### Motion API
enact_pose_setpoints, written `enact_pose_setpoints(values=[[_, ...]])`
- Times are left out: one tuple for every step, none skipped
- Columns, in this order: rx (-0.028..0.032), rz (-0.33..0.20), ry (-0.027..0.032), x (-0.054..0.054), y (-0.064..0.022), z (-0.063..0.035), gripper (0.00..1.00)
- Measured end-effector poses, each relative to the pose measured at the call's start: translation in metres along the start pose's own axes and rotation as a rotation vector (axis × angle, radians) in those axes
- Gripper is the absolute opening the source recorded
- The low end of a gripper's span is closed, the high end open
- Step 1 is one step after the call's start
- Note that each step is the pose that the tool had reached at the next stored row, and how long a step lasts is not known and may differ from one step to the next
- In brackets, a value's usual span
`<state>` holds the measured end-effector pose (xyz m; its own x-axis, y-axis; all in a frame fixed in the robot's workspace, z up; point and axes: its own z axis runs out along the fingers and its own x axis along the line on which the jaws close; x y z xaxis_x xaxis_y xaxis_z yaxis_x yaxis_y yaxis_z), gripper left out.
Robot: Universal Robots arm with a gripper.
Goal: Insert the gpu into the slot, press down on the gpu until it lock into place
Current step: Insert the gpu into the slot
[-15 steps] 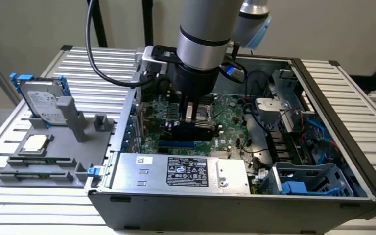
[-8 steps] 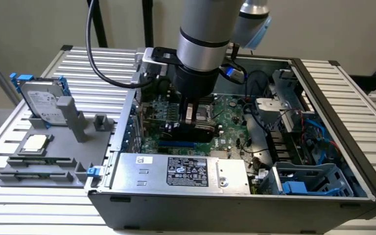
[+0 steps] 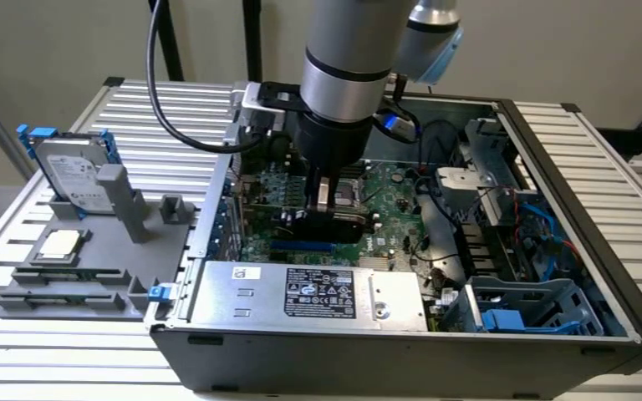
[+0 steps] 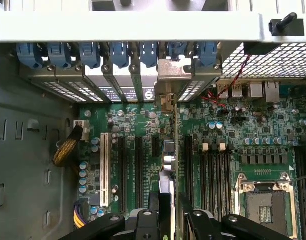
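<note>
My gripper [image 3: 330, 207] is closed on the gpu [image 3: 343, 225], two black fingers pinching the thin black card by its upper part so that it stands on edge inside the open computer case [image 3: 588, 334]. The exterior view gives me the lie of it against the silver power-supply box [image 3: 310, 292]. The blue slot [image 3: 297, 247] runs along the green board just behind that box, and the card hangs just behind and above the slot, its lower edge close over the blue strip. I cannot tell from here whether the edge has entered the slot or only sits near it. Farther from the power-supply box, outside the case wall, a grey fixture [image 3: 131, 276] carries a hard drive [image 3: 70, 171]. The wrist view adds what that angle cannot. It looks straight down the card, so the gpu [image 4: 168, 165] is a narrow sliver with my fingers [image 4: 143, 225] pressed against both faces, and my gripper [image 4: 168, 222] is centred over it. The card's far end lines up with a metal bracket [image 4: 173, 75] in the row of blue latches [image 4: 118, 52]. The black memory slots [image 4: 213, 175] and the CPU socket [image 4: 265, 205] lie on one side of the card, and a white slot [image 4: 104, 170] lies on the other.
</note>
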<state>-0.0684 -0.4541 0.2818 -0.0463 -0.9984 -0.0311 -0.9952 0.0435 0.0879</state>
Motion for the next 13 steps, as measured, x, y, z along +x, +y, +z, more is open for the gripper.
enact_pose_setpoints(values=[[0.0,0.0,0.0,0.0,0.0,0.0001,0.26],[0.0,0.0,-0.0001,-0.0001,0.0001,0.0002,0.26],[0.0,0.0,-0.0002,-0.0003,0.0002,0.0003,0.26],[0.0,0.0,0.0,-0.0004,0.0004,0.0005,0.26],[-0.0002,0.0,0.0003,-0.0006,0.0004,0.0004,0.26],[-0.0004,0.0,0.0004,-0.0009,0.0006,0.0005,0.26],[-0.0005,0.0,0.0006,-0.0011,0.0009,0.0007,0.26],[-0.0005,0.0,0.0007,-0.0014,0.0011,0.0008,0.26],[-0.0005,0.0,0.001,-0.0016,0.0014,0.001,0.26],[-0.0006,0.0,0.0014,-0.0018,0.0015,0.0011,0.26],[-0.0007,0.0,0.0017,-0.002,0.0016,0.0012,0.26],[-0.0009,0.0,0.0019,-0.0021,0.0019,0.0014,0.26],[-0.001,0.0,0.0022,-0.0023,0.0021,0.0015,0.26]])
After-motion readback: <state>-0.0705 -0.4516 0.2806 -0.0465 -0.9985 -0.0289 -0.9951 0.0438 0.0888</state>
